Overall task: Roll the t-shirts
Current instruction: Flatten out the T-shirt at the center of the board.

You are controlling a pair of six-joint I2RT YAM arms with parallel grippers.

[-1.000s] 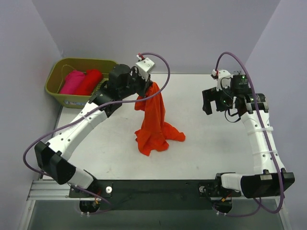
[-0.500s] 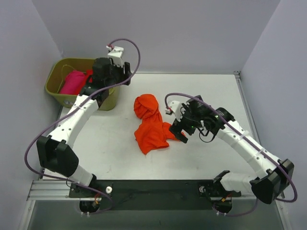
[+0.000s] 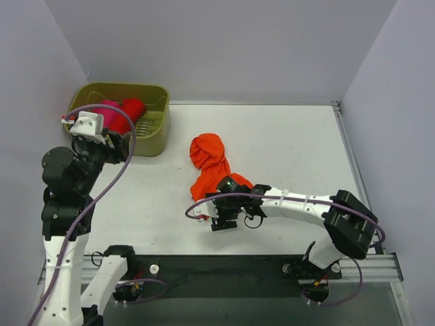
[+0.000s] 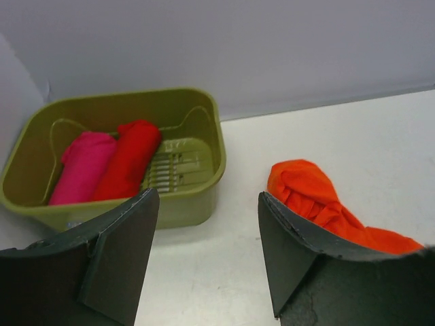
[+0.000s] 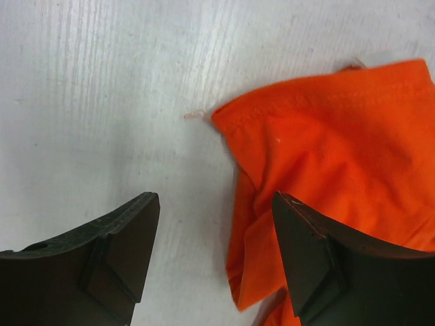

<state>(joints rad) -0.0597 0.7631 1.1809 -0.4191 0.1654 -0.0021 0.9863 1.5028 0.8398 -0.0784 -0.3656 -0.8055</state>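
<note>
An orange t-shirt (image 3: 210,168) lies crumpled in the middle of the white table, also visible in the left wrist view (image 4: 314,198). My right gripper (image 3: 219,212) hangs low over its near-left edge. It is open (image 5: 214,200), with a folded hem of the orange t-shirt (image 5: 326,149) lying between the jaws beside the right finger, not pinched. My left gripper (image 3: 117,144) is raised at the left side, open (image 4: 207,197) and empty, facing the basket. A red t-shirt (image 4: 129,159) and a pink t-shirt (image 4: 81,170) lie rolled side by side inside it.
The olive-green basket (image 3: 153,139) stands at the table's back left corner. Grey walls close the back and both sides. The right arm stretches low across the front of the table from the right base.
The left gripper let go of the orange t-shirt, which dropped into a heap, and the arm drew back to the left. The right arm swung over to the shirt's near edge, jaws narrowing.
</note>
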